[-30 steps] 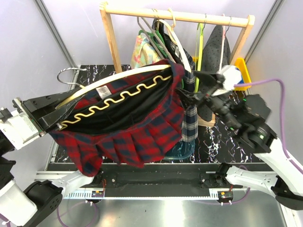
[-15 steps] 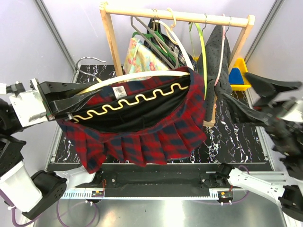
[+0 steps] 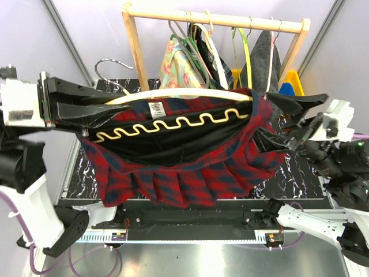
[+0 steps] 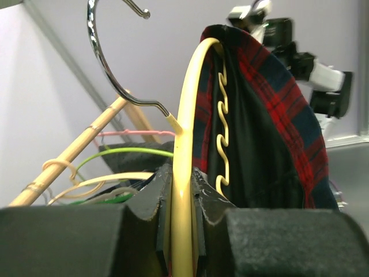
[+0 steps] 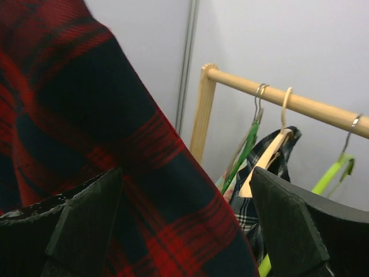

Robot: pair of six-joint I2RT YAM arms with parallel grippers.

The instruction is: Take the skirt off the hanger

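Note:
A red and navy plaid skirt (image 3: 190, 173) hangs from a cream hanger (image 3: 173, 94) with a wavy yellow clip bar and a metal hook. My left gripper (image 3: 112, 112) is shut on the hanger's left arm and holds it level above the table. In the left wrist view the hanger (image 4: 185, 133) is pinched between my left gripper's (image 4: 183, 190) jaws, with the skirt (image 4: 277, 115) beside it. My right gripper (image 3: 279, 124) is open at the skirt's right end. In the right wrist view the skirt's cloth (image 5: 115, 144) lies between its spread fingers (image 5: 86, 213).
A wooden clothes rack (image 3: 213, 20) stands behind, with several hangers and garments on it, also seen in the right wrist view (image 5: 288, 101). A yellow bin (image 3: 295, 86) sits at the back right. The black marble table (image 3: 291, 170) lies below.
The left arm has raised and levelled the hanger and carried it right. The right gripper drew back to the right, open, and now has the skirt's right end between its fingers.

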